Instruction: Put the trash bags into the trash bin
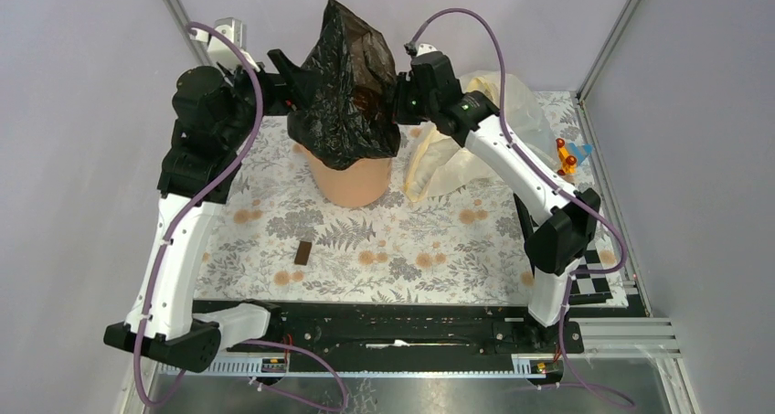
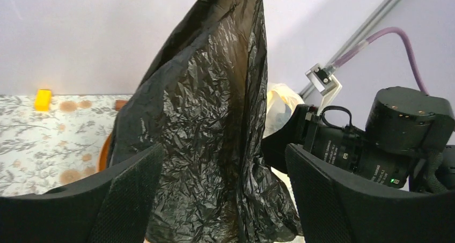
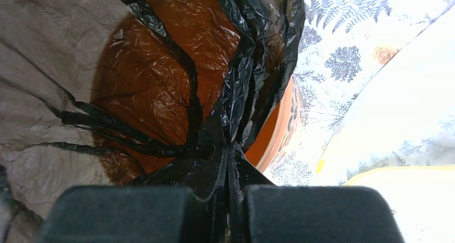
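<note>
The black trash bag (image 1: 347, 94) is draped over the top of the peach-orange trash bin (image 1: 355, 184) and stands up in a tall peak above it. My right gripper (image 1: 402, 99) is shut on the bag's right edge. In the right wrist view the jaws (image 3: 230, 192) pinch bunched black plastic (image 3: 236, 93), and the bin's orange rim (image 3: 281, 127) shows below and through the stretched film. My left gripper (image 1: 285, 74) is open at the bag's left side. In the left wrist view its fingers (image 2: 134, 194) stand wide apart with the bag (image 2: 209, 125) between and beyond them, and I cannot tell if they touch it.
A cream-white plastic bag (image 1: 457, 149) lies right of the bin under my right arm. A small brown block (image 1: 303, 252) lies on the floral cloth in front. An orange and blue toy (image 1: 571, 155) sits at the far right. A yellow block (image 2: 42, 99) sits at the far left of the left wrist view.
</note>
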Robot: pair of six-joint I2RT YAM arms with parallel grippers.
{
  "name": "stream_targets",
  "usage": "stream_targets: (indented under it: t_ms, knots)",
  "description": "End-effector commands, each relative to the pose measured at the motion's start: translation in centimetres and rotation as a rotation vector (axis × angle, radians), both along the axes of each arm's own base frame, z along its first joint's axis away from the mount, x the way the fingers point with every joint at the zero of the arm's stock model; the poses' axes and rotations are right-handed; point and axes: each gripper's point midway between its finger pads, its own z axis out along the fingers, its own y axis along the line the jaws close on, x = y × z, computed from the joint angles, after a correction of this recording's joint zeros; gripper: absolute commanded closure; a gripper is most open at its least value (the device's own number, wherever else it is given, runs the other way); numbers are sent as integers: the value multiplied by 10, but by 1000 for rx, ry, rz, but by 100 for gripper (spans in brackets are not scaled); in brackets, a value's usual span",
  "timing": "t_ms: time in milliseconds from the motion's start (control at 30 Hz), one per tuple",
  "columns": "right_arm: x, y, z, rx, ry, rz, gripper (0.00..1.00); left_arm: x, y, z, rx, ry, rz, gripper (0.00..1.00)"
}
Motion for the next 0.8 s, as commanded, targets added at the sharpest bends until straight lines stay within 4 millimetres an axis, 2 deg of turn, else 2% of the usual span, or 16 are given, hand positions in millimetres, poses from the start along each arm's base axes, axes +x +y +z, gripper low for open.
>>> stream_targets:
  t_ms: [0, 333, 433, 567, 633, 767]
  knots:
    - [-10, -12, 56, 34, -115, -5, 100, -1, -19, 22, -43, -33, -108, 15]
    - [-15, -15, 54, 11, -108, 4, 100, 22, -52, 21, -80, 4, -252, 18]
    - [-16, -16, 53, 0, -110, 4, 100, 31, -42, 12, -50, 22, -186, 19]
    - [-18, -18, 55, -11, -118, 2, 100, 47, -20, -4, -7, 59, -41, 30]
    - [-19, -19, 56, -15, -123, 0, 100, 53, -15, -10, 3, 73, -2, 31]
    - [-20, -20, 58, -30, -131, -4, 100, 58, -26, -11, -22, 74, -54, 26]
